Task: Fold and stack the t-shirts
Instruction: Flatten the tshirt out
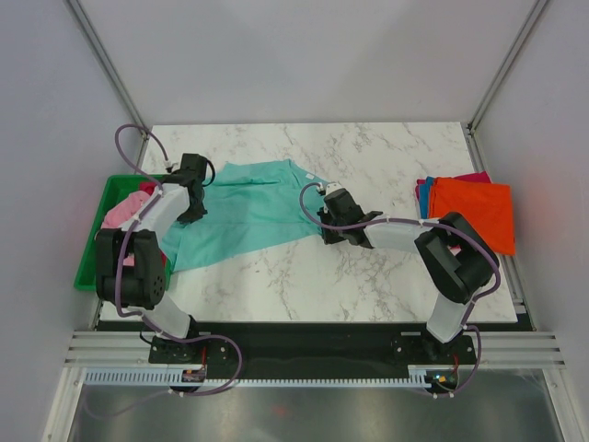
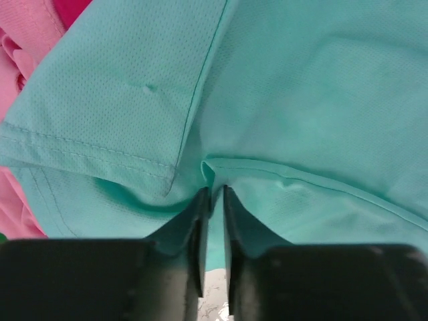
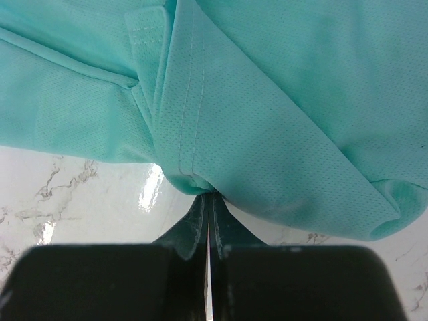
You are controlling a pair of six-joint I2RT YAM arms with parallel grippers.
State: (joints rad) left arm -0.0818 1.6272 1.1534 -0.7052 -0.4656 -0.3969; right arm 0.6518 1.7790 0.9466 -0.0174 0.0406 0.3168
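A teal t-shirt lies spread on the marble table, between both arms. My left gripper is at its left edge beside the tray. In the left wrist view, the left gripper is pinched on a fold of the teal t-shirt near a sleeve seam. My right gripper is at the shirt's right lower corner. The right wrist view shows this gripper shut on a bunched hem of the teal t-shirt, just above the table. An orange t-shirt tops a folded stack at the right.
A green tray at the table's left edge holds a pink shirt and a red one; the pink shirt also shows beside the left gripper. Blue and magenta edges stick out under the orange shirt. Frame posts stand at the far corners.
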